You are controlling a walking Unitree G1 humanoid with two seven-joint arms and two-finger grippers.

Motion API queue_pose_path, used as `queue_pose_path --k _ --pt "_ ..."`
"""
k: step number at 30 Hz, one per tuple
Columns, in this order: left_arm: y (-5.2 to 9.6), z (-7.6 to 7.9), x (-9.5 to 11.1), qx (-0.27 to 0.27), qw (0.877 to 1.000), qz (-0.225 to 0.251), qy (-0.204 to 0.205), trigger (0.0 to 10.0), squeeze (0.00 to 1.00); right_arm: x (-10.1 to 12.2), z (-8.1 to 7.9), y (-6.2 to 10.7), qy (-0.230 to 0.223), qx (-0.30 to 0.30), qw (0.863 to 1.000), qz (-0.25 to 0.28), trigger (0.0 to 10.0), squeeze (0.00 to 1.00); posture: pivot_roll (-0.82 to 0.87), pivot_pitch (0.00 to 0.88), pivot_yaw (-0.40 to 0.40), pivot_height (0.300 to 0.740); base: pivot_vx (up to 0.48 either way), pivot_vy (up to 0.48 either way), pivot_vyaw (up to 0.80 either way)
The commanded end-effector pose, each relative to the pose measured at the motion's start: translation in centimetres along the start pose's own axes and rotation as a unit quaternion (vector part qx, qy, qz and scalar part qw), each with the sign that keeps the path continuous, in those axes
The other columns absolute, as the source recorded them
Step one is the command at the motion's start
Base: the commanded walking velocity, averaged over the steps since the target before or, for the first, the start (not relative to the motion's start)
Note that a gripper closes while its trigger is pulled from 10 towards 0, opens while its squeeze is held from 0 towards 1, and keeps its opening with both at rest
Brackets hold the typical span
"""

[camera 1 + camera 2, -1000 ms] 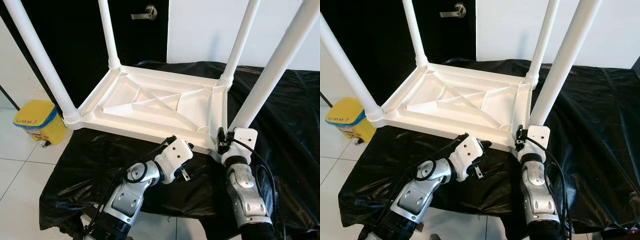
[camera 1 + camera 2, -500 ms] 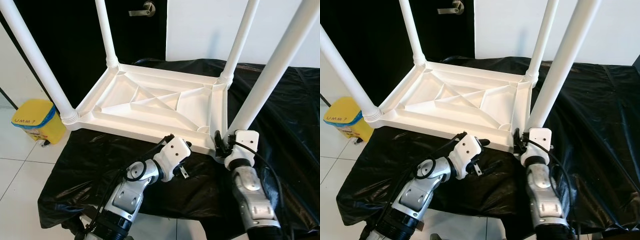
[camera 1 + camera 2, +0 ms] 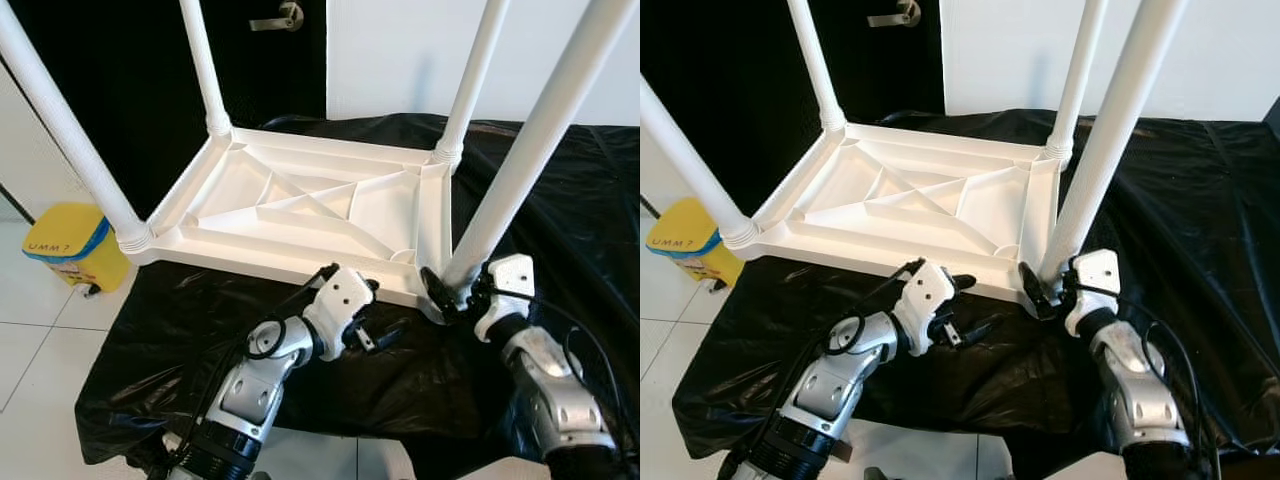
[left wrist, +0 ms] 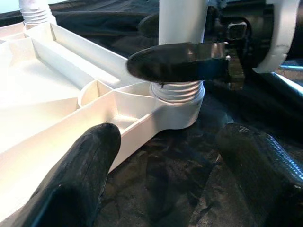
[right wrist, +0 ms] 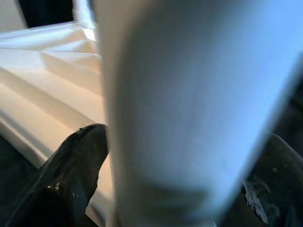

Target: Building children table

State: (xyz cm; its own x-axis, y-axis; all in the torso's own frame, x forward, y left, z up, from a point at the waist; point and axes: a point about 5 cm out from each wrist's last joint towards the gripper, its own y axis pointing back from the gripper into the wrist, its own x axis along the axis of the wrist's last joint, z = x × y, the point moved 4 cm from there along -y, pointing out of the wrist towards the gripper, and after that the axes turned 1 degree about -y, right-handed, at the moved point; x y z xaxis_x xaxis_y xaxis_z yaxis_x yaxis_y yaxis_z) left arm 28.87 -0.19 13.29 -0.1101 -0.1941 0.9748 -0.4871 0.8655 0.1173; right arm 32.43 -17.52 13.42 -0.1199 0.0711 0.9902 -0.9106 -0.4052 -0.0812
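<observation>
Gripping table leg, right hand; yellow bin marked "UMM?".

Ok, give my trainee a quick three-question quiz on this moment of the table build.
1. True or false: the white table lies upside down on the black sheet with all four legs fitted.
2. Which gripper has its fingers around the base of the near right leg? A) left gripper B) right gripper C) neither
3. Fill in: the left gripper is open and held by the table's near ____.

Key
1. True.
2. B: the right gripper has a finger on each side of that leg.
3. Edge, close to the right corner; whether it touches cannot be told.
</observation>
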Motion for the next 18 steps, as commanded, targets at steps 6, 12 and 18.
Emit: queue_pose_path --k 6,12,18 --pt "-0.1 0.2 0.2 -0.007 1.000 0.001 0.002 10.0 0.00 -0.6 -0.6 -0.8 0.019 0.051 0.998 -0.017 5.9 0.00 -0.17 0.067 0.031 0.740 0.000 0.000 0.00" --pt "-0.1 0.3 0.3 -0.004 1.000 0.000 -0.004 10.0 0.00 -1.6 -0.7 -0.5 0.015 0.059 0.998 -0.031 0.0 0.00 -0.15 0.059 0.019 0.740 0.000 0.000 0.00" --pt "-0.1 0.2 0.2 -0.002 1.000 -0.002 -0.005 10.0 0.00 -2.2 -0.5 -0.3 0.010 0.054 0.998 -0.038 0.0 0.00 -0.14 0.056 0.016 0.740 0.000 0.000 0.00"
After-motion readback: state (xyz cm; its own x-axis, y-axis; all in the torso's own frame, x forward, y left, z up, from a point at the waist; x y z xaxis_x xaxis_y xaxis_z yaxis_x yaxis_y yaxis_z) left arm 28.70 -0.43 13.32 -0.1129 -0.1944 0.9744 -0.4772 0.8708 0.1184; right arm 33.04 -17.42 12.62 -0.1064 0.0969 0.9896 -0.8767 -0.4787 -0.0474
